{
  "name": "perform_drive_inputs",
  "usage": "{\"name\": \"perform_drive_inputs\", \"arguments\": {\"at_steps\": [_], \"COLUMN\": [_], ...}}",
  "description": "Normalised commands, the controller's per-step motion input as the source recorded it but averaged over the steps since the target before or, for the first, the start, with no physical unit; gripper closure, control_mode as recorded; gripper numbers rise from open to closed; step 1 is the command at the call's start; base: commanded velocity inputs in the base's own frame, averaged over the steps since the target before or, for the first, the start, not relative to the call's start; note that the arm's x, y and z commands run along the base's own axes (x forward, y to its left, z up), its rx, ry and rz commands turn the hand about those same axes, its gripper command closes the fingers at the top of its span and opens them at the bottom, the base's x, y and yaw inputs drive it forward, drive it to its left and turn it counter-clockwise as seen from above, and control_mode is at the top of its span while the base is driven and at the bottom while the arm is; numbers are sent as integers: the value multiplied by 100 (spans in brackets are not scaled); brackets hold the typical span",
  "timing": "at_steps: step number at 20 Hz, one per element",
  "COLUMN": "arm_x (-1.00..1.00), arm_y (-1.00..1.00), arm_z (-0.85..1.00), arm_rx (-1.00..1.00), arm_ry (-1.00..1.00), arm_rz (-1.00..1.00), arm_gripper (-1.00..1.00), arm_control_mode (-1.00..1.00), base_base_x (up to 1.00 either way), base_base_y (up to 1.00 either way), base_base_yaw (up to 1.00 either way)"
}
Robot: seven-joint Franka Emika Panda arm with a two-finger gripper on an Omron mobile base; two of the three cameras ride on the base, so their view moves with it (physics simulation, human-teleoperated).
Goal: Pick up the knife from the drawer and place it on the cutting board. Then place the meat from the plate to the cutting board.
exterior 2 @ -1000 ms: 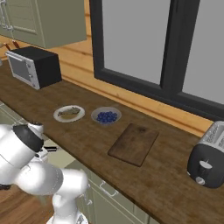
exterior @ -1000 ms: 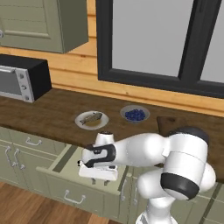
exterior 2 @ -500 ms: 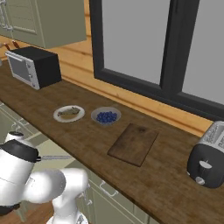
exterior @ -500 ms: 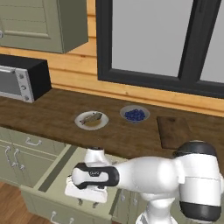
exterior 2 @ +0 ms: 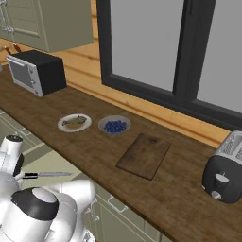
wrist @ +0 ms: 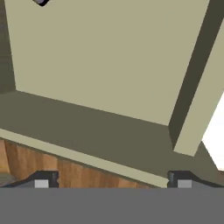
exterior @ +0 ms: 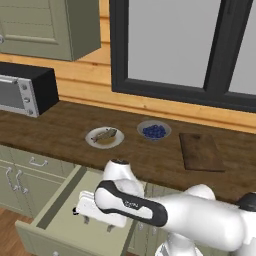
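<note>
The sage-green drawer (exterior: 55, 227) stands pulled out below the counter. My gripper (exterior: 97, 225) hangs low over its floor, open. In the hand view the gripper (wrist: 111, 181) has its tips wide apart with nothing between them, above the drawer floor (wrist: 109, 57). The knife (exterior 2: 46, 175) lies flat in the drawer (exterior 2: 47, 158) beside my arm, dark handle to the left. The plate (exterior: 104, 137) holds the meat (exterior: 106, 134) on the counter. To the right lies the dark cutting board (exterior: 200, 151), bare. From the right I see the plate (exterior 2: 74, 123), meat (exterior 2: 75, 121) and cutting board (exterior 2: 144, 155).
A grey bowl of blue berries (exterior: 154, 131) sits between plate and board. A black microwave (exterior: 25, 90) stands at the counter's far left and a toaster (exterior 2: 224, 170) at its far right. Green cabinet doors (exterior: 15, 182) flank the drawer.
My hand has sunk lower and come towards the drawer's front. The plate, bowl and board have not moved.
</note>
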Motion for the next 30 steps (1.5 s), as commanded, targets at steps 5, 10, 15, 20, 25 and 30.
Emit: {"name": "perform_drive_inputs", "arguments": {"at_steps": [5, 10, 15, 20, 25, 30], "arm_x": [100, 100, 90, 58, 43, 36], "arm_y": [13, 45, 20, 3, 14, 15], "arm_z": [18, -15, -33, -70, -64, -9], "arm_rx": [-6, -14, -13, -13, -11, -7], "arm_ry": [0, 8, 5, 2, 0, -1], "arm_rz": [-15, -26, -15, -1, 0, -2], "arm_gripper": [-100, -100, -100, -100, -100, -100], "arm_control_mode": [-100, -100, -100, -100, -100, -100], "base_base_x": [0, 0, 0, 0, 0, 0], "base_base_y": [0, 0, 0, 0, 0, 0], "base_base_yaw": [0, 0, 0, 0, 0, 0]}}
